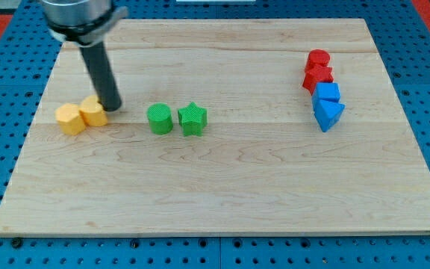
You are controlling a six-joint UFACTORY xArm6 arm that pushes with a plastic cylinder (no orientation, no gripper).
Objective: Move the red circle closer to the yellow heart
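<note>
The red circle (pixel 318 60) lies at the view's upper right, touching a second red block (pixel 318 78) just below it. The yellow heart (pixel 93 112) lies at the view's left and touches another yellow block (pixel 69 119) on its left side. My tip (pixel 113 109) rests on the board right beside the heart's right edge, far to the left of the red circle. The dark rod rises from the tip toward the view's top left.
A green round block (pixel 159 119) and a green star (pixel 192 119) sit side by side right of my tip. A blue cube (pixel 326 93) and a blue triangle (pixel 328 114) continue the column below the red blocks. The wooden board (pixel 222 194) lies on a blue perforated surface.
</note>
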